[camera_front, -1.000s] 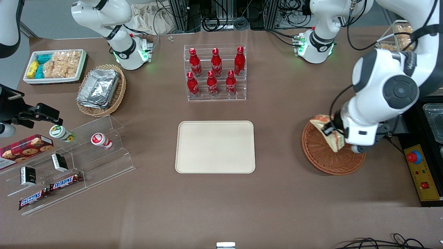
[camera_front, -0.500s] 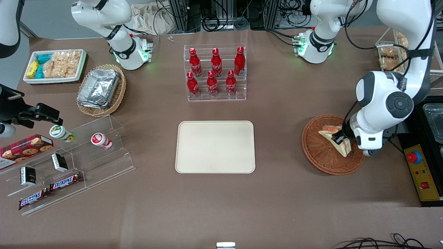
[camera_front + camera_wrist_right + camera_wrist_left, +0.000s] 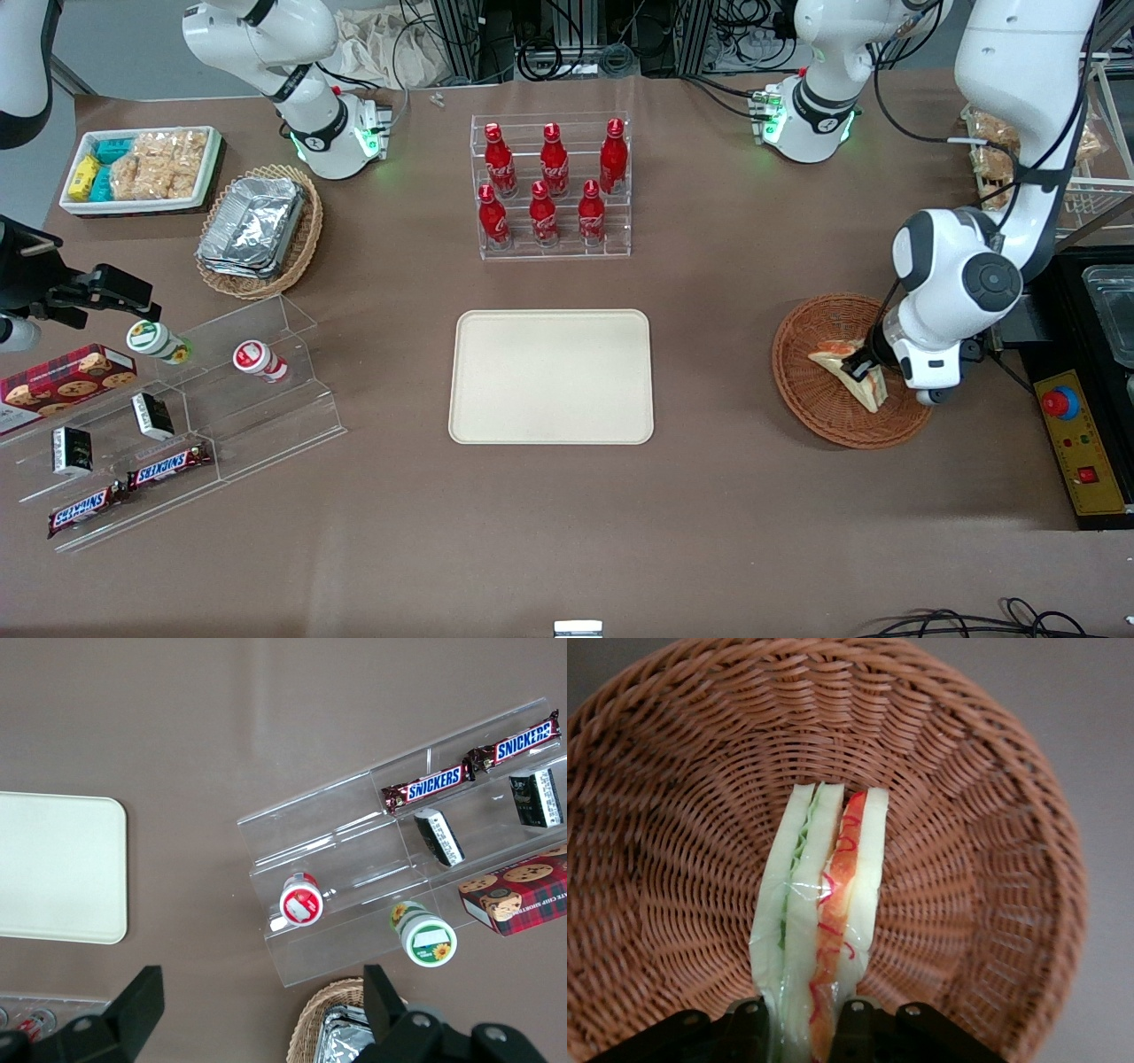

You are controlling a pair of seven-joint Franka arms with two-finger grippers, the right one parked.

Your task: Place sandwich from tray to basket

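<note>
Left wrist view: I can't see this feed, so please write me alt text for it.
The left arm's gripper holds a clear-wrapped sandwich between its fingers, inside the rim of a round, reddish-brown woven basket. White bread, a green filling and an orange-red filling show; whether the sandwich touches the basket's bottom cannot be told.

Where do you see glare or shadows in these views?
Left wrist view: small glints on the clear wrap of the sandwich, gripped by the gripper in the brown basket. Front view: a soft shadow beside that basket, shiny highlights on the foil package. Right wrist view: pale streaks on the clear rack.
</note>
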